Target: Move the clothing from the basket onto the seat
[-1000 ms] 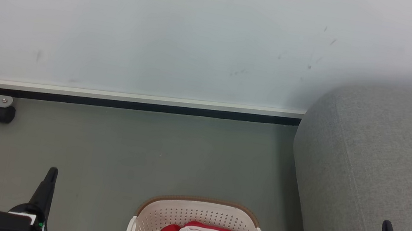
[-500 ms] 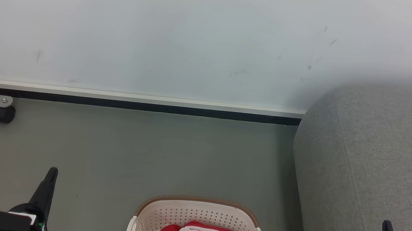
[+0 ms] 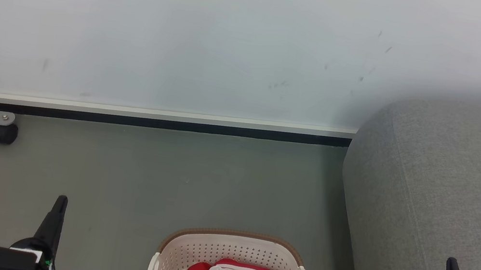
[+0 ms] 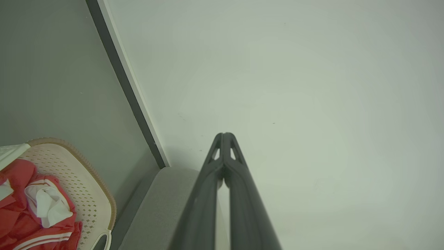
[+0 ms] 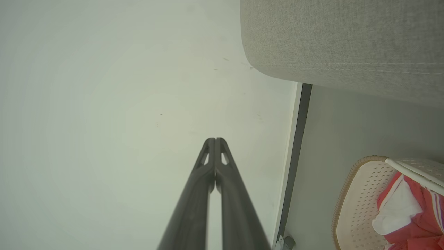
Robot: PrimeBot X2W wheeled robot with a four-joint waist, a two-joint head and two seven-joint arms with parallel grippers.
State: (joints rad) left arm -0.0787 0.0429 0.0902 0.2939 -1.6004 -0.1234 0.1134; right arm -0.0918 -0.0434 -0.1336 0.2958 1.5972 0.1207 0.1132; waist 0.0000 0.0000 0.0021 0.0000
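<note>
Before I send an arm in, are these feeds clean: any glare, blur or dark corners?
Head view: even light, no glare; basket sharp, seat soft along its far edge. Left wrist view: left gripper blurs toward the bottom edge. Right wrist view: wall evenly lit, no glare, right gripper likewise soft low down.

Soft, even, bright light is spread throughout, and only a faint shadow is cast on the wall (image 3: 352, 109) beside the seat (image 3: 454, 200). The seat's far edge is rendered hazy in the head view, and the wrist views are dimmed towards their corners.
</note>
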